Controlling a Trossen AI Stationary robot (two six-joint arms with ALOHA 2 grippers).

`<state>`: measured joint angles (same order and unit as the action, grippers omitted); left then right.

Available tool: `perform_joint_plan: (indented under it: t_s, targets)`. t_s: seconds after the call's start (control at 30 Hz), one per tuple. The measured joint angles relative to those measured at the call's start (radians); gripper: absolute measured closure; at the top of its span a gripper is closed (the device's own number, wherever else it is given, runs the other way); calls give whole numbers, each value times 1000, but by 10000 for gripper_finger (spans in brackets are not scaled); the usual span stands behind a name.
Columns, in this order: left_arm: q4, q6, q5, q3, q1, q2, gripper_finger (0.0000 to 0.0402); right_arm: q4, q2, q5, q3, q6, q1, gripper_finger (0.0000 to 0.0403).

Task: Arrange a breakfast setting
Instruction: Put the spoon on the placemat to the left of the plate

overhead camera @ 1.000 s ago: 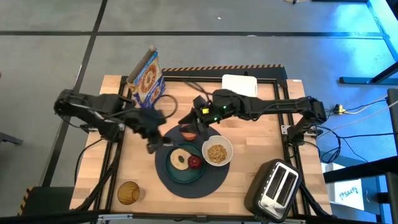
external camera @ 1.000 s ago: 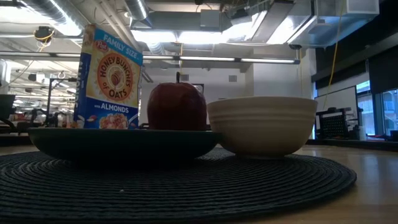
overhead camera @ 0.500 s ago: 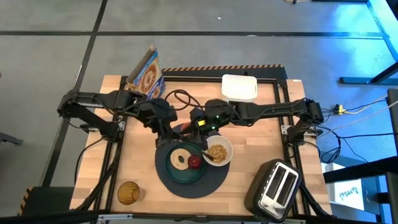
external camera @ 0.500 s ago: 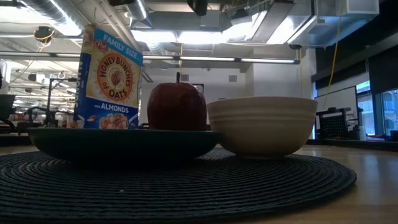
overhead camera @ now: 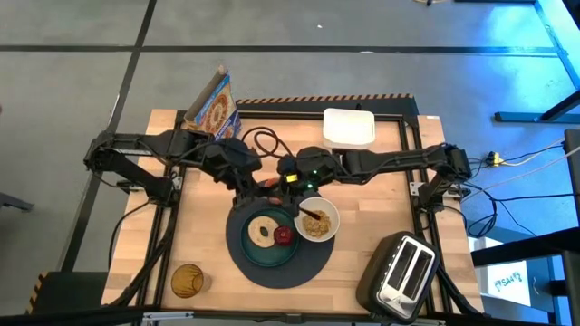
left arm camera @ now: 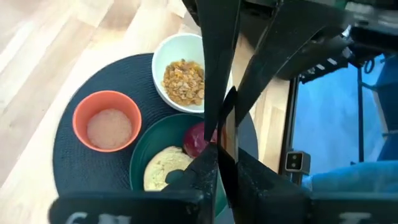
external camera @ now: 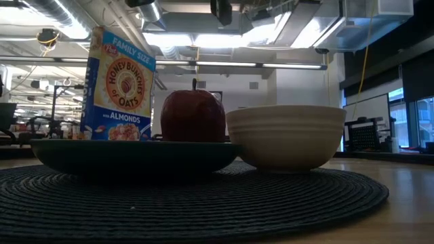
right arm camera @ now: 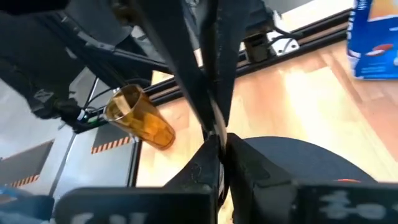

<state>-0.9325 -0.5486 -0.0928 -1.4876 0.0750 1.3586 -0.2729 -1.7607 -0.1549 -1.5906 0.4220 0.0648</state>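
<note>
Now the left gripper [overhead camera: 258, 184] has swung in from the left to meet the right gripper [overhead camera: 284, 181] tip to tip above the far edge of the large round dark blue-grey woven placemat [overhead camera: 245, 258], both pinched shut on the thin metal spoon [left arm camera: 227, 127] (likely a handover).

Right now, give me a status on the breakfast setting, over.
Right gripper shut on spoon, tip high above white bowl. Left gripper shut, above orange cup. Both arms crowd close over placemat.
</note>
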Motion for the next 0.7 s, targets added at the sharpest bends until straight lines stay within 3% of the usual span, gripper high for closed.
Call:
perform_joint_plan:
  t_s: [0.2,0.43,0.57,0.7]
  targets:
    - [-35,-34,75,0,0,-38,333,-2,15,167,0,69,3,399]
    - [-32,-70,337,0,21,-156,271,167,58,482,1,177,-21,401]
    - [29,-22,445,-1,46,-170,256,385,58,500,1,173,-30,401]
    - [150,63,481,-1,50,-154,254,535,51,475,0,142,-31,402]
